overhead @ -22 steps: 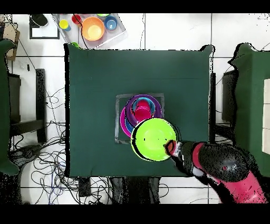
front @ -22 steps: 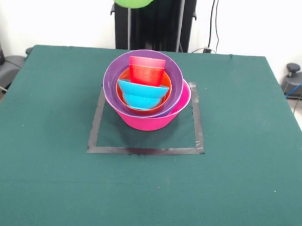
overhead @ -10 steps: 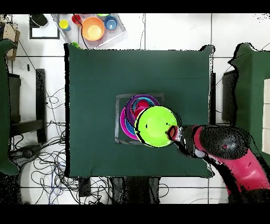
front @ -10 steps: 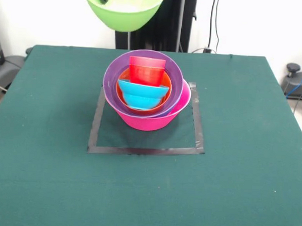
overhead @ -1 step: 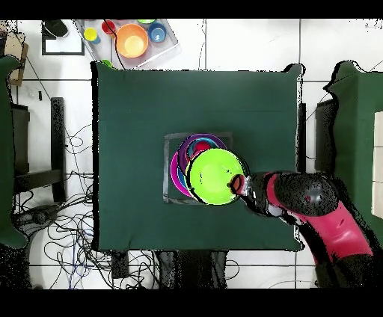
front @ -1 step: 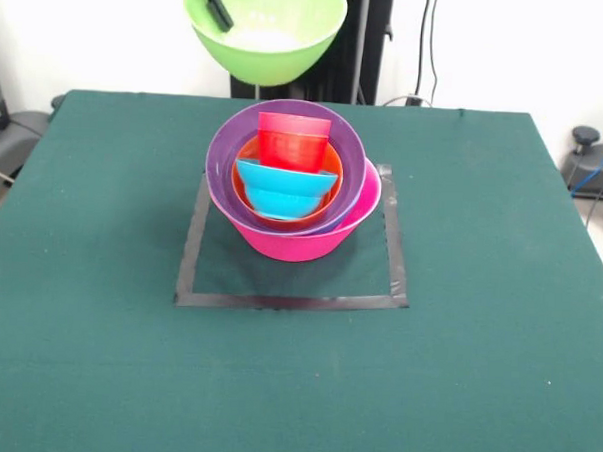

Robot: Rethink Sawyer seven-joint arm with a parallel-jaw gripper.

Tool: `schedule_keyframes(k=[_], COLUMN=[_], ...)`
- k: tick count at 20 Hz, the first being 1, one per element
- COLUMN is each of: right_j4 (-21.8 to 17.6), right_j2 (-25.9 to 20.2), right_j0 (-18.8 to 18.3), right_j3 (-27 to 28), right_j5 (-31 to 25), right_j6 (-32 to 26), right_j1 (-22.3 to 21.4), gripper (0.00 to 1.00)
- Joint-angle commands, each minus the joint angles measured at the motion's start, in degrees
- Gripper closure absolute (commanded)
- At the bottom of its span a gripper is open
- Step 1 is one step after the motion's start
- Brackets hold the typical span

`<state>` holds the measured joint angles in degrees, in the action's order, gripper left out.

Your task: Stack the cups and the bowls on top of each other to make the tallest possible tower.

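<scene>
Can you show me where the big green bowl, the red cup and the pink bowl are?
green bowl (front @ -1 step: 274, 50): front view, on its outer wall, held up in the air.
red cup (front @ -1 step: 292, 146): front view, on its side wall.
pink bowl (front @ -1 step: 301, 244): front view, on its outer wall near the bottom.

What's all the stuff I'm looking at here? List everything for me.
Table: one, covered in dark green cloth.
Tape square: one, grey, marked on the cloth around the pile.
Pink bowl: one, large, base of the pile inside the square.
Purple bowl: one, nested in the pink one.
Orange bowl: one, inside the purple.
Blue bowl: one, tilted, inside the orange.
Red cup: one, upright behind the blue bowl.
Lime green bowl: one, large, held in the air above the pile.
Tray: one, on the floor beyond the table, holding more small coloured bowls and cups.
Cables: many, on the floor.
Gripper: one, black, clamped on the green bowl's rim.
Arm: one, red and black.
</scene>
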<state>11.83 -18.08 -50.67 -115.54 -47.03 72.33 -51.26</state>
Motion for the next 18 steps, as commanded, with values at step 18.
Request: schedule_keyframes(k=[18], right_j4=[-0.77], right_j2=[-2.6], right_j0=[2.21], right_j3=[-8.04], right_j5=[19.07], right_j6=[7.54], right_j1=[4.01], gripper=[1.0])
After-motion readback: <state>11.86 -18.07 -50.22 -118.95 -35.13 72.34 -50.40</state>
